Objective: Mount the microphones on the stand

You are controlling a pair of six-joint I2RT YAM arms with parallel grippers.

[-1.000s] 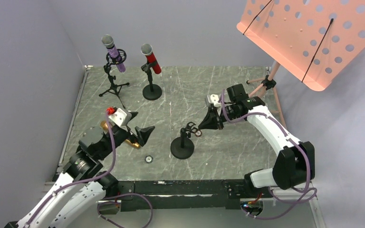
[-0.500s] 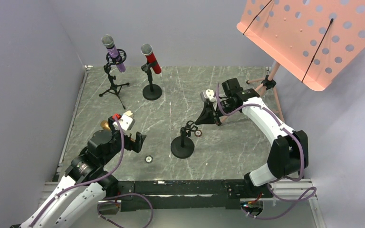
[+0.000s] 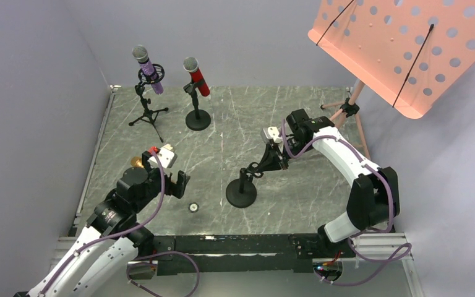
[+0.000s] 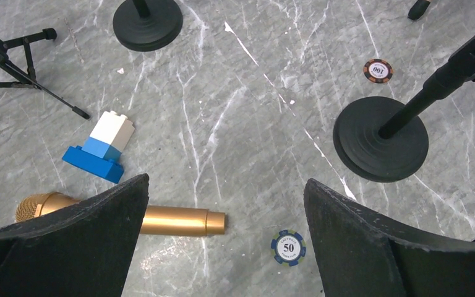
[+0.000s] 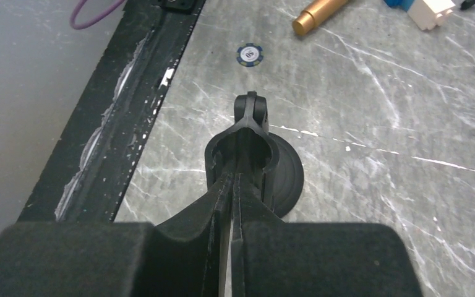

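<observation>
The purple glitter microphone sits in a tripod stand and the red one in a round-base stand, both at the back left. The gold microphone lies flat on the table, its head end partly hidden behind my left finger; it also shows in the right wrist view. My left gripper is open and empty above its tail end. A third stand holds an empty clip. My right gripper is shut, its tips against the back of that clip.
A blue and white brick stack lies beside the gold microphone's head. A blue "50" chip and an orange chip lie on the table. A pink perforated music stand stands at the back right.
My left gripper has come down over the gold microphone. My right gripper drew back, then came down-left against the empty clip; that stand shifted slightly right.
</observation>
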